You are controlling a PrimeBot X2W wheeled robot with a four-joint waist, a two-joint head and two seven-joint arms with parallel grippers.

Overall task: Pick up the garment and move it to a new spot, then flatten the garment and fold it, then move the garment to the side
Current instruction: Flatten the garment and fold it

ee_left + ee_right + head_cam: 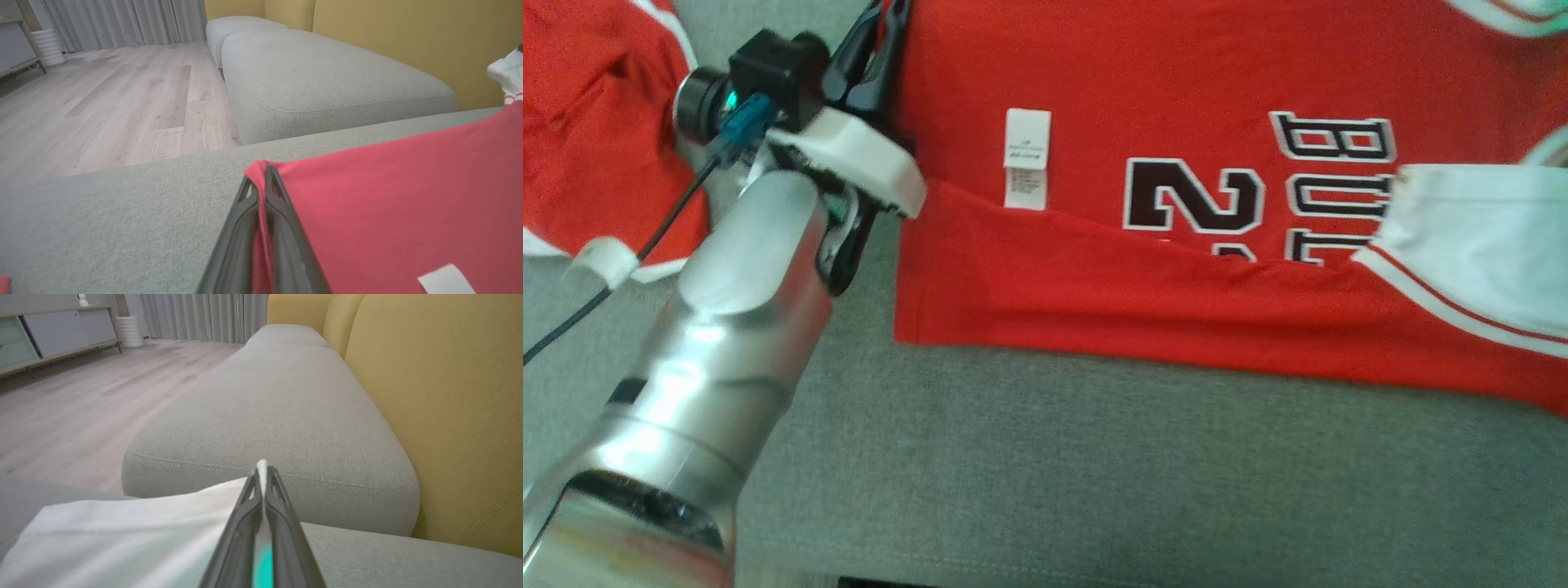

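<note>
**Both hands pinching jersey on sofa**

Left hand (262, 179) is pressed together on the hem corner of the red basketball jersey with black-and-white lettering (1176, 73). Right hand (262, 471) is clamped on a white part of it. The jersey lies on the grey fabric sofa seat (1094, 474), long axis across the head view. Hem end points to the robot's left, white-trimmed end to its right. Near edge is folded over the lettering. White care label (1027, 159) faces up.

garment (1143, 73) (580, 122): 2 | pincer (261, 175) (261, 467): 2 | care label (1027, 159): 1 | sofa (1094, 457): 1
</note>
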